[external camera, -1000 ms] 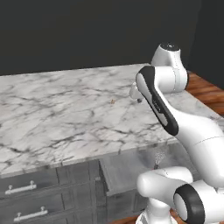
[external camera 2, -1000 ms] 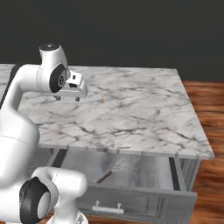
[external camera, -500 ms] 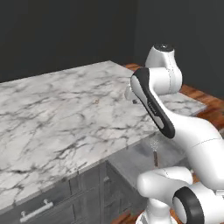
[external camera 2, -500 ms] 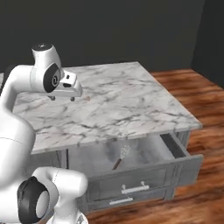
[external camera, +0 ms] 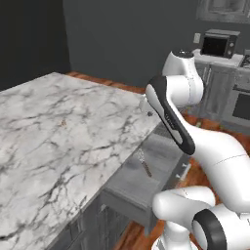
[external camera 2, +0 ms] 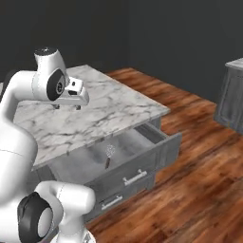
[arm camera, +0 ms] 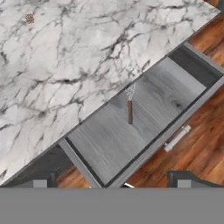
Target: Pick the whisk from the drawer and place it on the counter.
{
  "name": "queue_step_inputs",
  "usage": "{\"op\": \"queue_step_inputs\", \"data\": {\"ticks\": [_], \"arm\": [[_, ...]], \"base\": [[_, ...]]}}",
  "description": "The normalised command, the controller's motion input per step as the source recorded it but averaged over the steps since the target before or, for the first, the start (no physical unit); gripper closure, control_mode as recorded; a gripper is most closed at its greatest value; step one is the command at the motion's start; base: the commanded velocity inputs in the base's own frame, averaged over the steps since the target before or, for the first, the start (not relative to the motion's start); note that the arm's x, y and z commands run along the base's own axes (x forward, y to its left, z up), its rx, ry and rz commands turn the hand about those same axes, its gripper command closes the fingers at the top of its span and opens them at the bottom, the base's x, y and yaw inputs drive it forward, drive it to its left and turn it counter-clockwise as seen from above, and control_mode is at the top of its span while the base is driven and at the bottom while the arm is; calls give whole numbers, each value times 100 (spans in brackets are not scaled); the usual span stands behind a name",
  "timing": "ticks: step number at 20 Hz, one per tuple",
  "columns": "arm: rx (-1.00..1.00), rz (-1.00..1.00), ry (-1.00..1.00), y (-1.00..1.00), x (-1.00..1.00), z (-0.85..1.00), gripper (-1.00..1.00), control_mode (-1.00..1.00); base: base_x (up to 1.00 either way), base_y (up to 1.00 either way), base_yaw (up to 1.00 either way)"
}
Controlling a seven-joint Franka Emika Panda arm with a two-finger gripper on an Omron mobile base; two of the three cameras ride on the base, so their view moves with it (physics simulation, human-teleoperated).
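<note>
While the drawer stands pulled out, the views split the scene like this:

Drawer: open point(external camera 2: 142, 156), its flat grey floor bare around the whisk; in the right base view its tall front panel faces 4 o'clock with a silver bar handle point(external camera 2: 135, 177) on it.
Whisk: lying flat on the drawer floor point(arm camera: 130, 105), near the middle and close under the counter edge; in the hand view its wire head points to 12 o'clock and the reddish-brown handle to 6 o'clock.
Whisk, other views: a small dark stick with a pale head point(external camera: 144, 163) in the left base view; the same, smaller point(external camera 2: 108, 156), in the right base view.
Counter: white marble slab point(external camera: 53, 132) with grey veins, overhanging the back of the drawer.
Speck: a small brown bit on the marble point(arm camera: 29, 18), at 11 o'clock in the hand view, well apart from the drawer; the left base view shows it too point(external camera: 62, 123).
Gripper: above the open drawer near the counter's edge point(external camera 2: 67, 106), touching nothing; two short dark tips show in the right base view, with a gap between them, holding nothing.
Gripper, hand view: the fingertips point(arm camera: 39, 183) stand far apart at the bottom edge.
Microwave: on a far countertop point(external camera: 219, 44), at 1 o'clock in the left base view.
Floor: reddish wood planks point(external camera 2: 199, 180) beside the drawer.
</note>
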Motion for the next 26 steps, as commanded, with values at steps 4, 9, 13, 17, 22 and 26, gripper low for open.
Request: {"op": "queue_step_inputs", "data": {"ticks": [4, 9, 13, 17, 22, 26], "arm": [[0, 0, 0, 0, 0, 0, -100, 100], [0, 0, 0, 0, 0, 0, -100, 100], [0, -28, 10, 27, -8, -7, -100, -100], [0, -43, 21, 3, -13, -22, -100, -100], [0, -30, 22, -15, 0, -35, -100, -100], [2, -12, 22, -37, 0, -51, -100, -100]], "base": [[-15, 62, -63], [-18, 68, -60], [-11, 35, -29], [0, 0, 0], [0, 0, 0], [0, 0, 0]]}}
